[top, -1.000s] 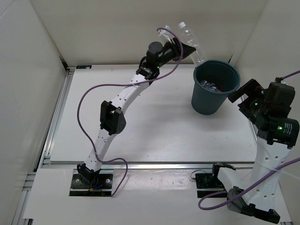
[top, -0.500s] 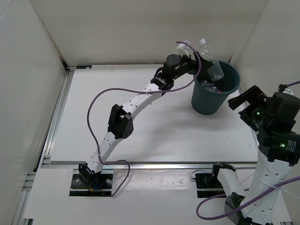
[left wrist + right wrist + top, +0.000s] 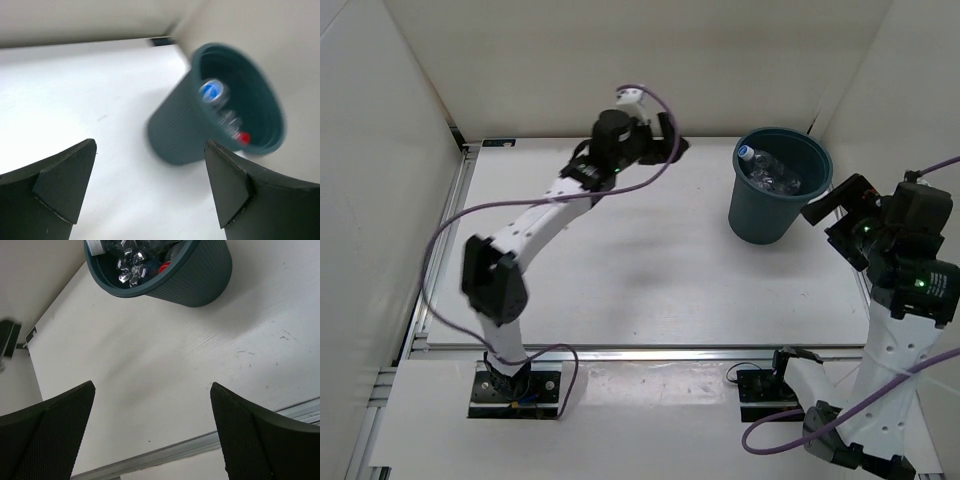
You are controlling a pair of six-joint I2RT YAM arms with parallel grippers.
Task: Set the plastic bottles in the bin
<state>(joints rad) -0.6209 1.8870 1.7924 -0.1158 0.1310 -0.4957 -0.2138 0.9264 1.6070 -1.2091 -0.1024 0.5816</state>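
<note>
The dark teal bin [image 3: 760, 222] stands upright at the back right of the table. Clear plastic bottles [image 3: 772, 177] lie piled inside it; one shows a blue cap, and a red label peeks out. My left gripper [image 3: 672, 143] hangs open and empty over the table's back edge, well left of the bin. Its wrist view looks at the bin [image 3: 175, 135] and the bottles [image 3: 220, 107] between spread fingers [image 3: 60, 185]. My right gripper [image 3: 830, 222] is open and empty just right of the bin. Its wrist view shows the bin [image 3: 200, 275] and bottles [image 3: 127, 262] at the top.
White walls enclose the table on the left, back and right. A metal rail [image 3: 190, 446] runs along the table's near edge. Purple cables [image 3: 450, 240] loop from both arms. No bottle shows on the white tabletop [image 3: 640, 270].
My left gripper opened over the bin and let go of a clear bottle, which now lies inside. The left arm then swung back to the left. The right arm barely moved.
</note>
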